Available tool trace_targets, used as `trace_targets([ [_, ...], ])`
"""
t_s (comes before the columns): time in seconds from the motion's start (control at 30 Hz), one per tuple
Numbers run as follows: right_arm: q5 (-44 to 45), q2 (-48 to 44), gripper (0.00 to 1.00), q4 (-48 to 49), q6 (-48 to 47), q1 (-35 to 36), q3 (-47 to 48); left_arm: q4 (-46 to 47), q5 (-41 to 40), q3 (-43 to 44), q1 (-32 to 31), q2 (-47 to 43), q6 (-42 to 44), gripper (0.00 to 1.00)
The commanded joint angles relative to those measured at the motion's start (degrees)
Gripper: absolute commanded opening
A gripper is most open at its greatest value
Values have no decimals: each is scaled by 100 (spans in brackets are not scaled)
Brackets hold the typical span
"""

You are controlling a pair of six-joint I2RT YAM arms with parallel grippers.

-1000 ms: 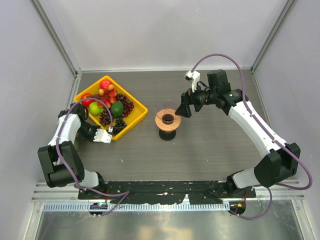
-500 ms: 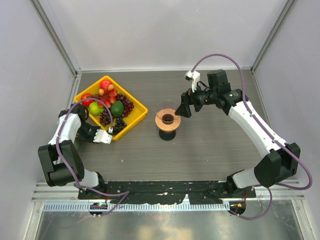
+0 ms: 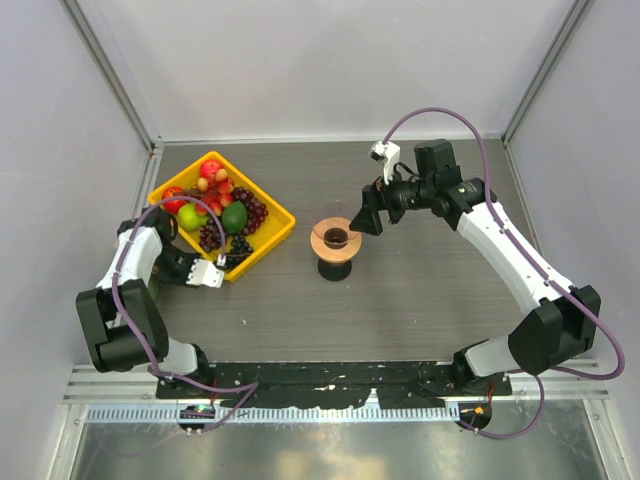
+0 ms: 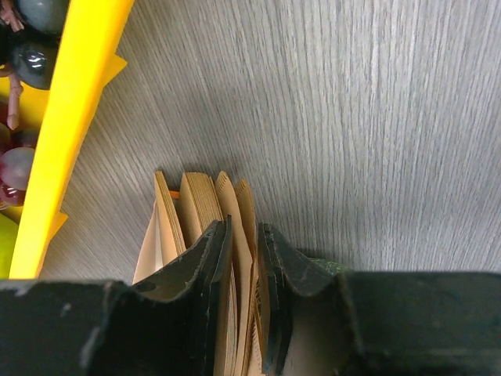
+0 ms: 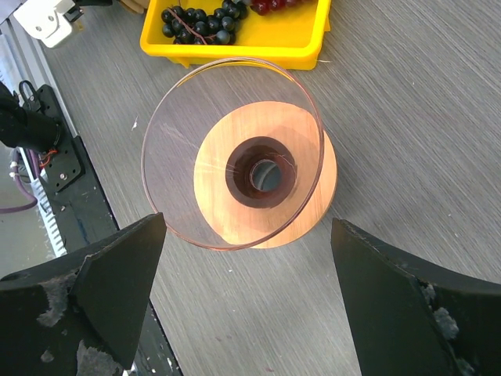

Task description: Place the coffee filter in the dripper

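Grey wood-grain tabletop fills the floor of a white-walled booth, with 2 arms bolted at its near edge. At the middle of it stands the dripper, upright on its black foot. Its axis is vertical and its wide clear mouth opens upward, with the light-wood ring below the cone. To its left sits a yellow tray heaped with fruit.

From above, the right gripper hangs just beside the dripper on its right and far side. Its own camera looks down into the cone, with 1 dark finger low at each side. Those jaws are spread wide and hold nothing.

The left gripper is down at the table by the tray's near-left wall. Its jaws stand only a narrow slot apart. In front of it a bundle of tan papers stands on edge, fanned into several leaves. Their long axes run straight away from the wrist along the wood grain, rounded rims pointing away from the gripper. The coffee filter is among these leaves and passes back into the slot between the 2 fingers. I cannot tell whether 1 sheet or more lies there, or whether the fingers are pinching it.
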Motion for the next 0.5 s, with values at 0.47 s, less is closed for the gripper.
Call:
trace_targets([
  [0.47, -165, 81, 92, 167, 91, 17, 123, 166, -176, 263, -16, 174, 145, 6],
])
